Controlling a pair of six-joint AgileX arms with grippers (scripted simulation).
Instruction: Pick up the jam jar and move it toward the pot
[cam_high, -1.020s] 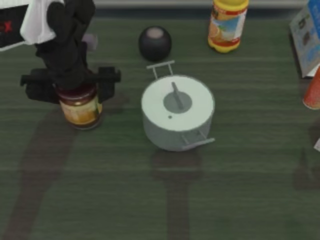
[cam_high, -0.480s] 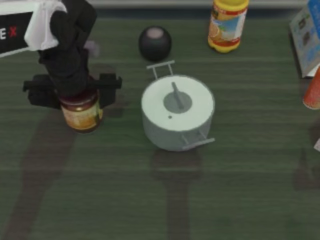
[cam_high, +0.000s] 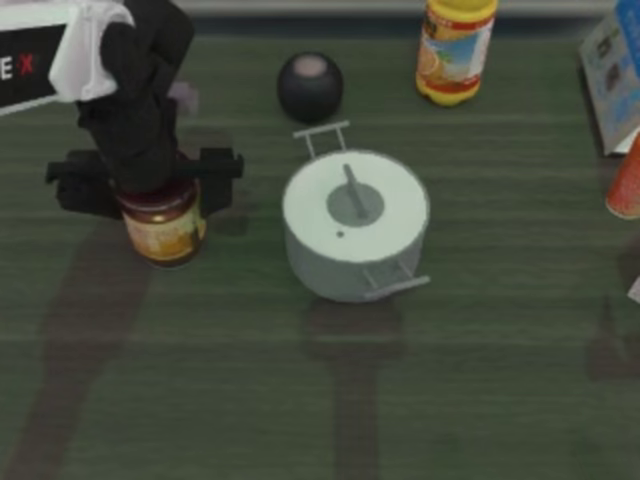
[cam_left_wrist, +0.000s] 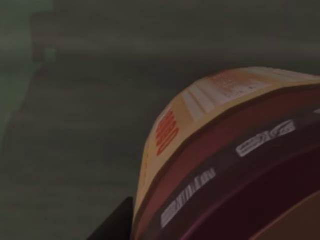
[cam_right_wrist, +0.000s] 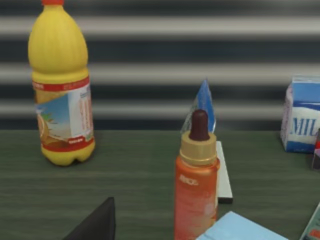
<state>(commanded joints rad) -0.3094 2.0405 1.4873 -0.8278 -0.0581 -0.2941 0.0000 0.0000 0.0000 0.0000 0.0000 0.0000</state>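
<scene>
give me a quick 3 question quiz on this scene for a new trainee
1. True or false: the jam jar is touching the pot.
2. Which arm's gripper is at the jam jar? A) left B) right
3. Fill in: the black ball sits on the ___ side of the pot, toward the top view's upper edge.

Key:
1. False; bare table lies between them.
2. A; the left gripper straddles the jar's lid, and the right arm is out of the top view.
3. Far.

Left gripper (cam_high: 150, 180) hides the jam jar (cam_high: 165, 222) lid from above; its fingers are in view
</scene>
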